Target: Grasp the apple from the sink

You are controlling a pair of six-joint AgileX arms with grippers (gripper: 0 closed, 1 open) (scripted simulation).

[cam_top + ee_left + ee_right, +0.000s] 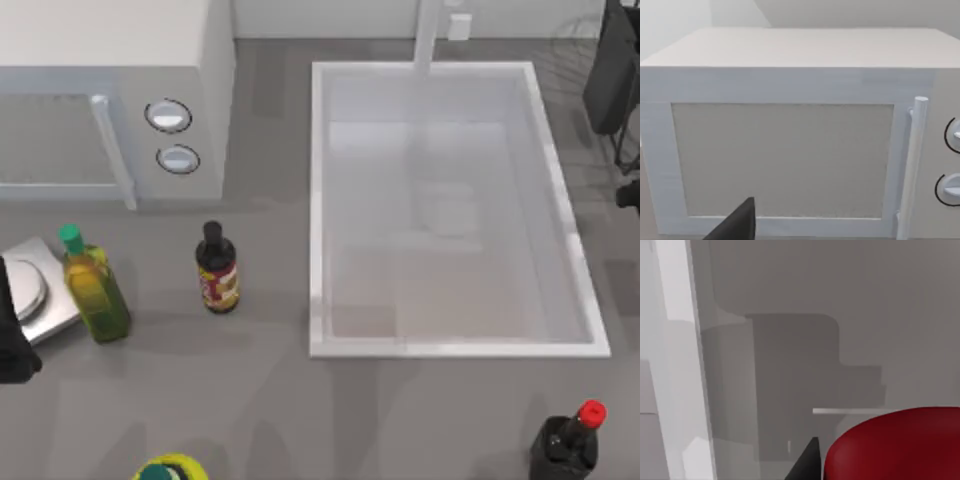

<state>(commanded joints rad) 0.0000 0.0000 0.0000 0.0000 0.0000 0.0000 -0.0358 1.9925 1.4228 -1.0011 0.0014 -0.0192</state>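
The apple (895,440) is a glossy red round shape close up in the right wrist view. My right gripper (875,470) is shut on it, and one dark finger (807,462) presses its side. Beneath it lie grey counter and the sink's white rim (675,340). From above, the sink (320,200) is a large white basin with a bare pale bottom. My right arm (612,70) stands at the table's far right, beyond the sink's right rim. My left arm (10,330) is parked at the left edge.
A white microwave (110,90) stands at the back left, facing the left wrist camera (790,150). A yellow oil bottle (95,285), a dark sauce bottle (216,270) and a silver scale (35,290) sit left of the sink. A red-capped black bottle (568,440) stands front right.
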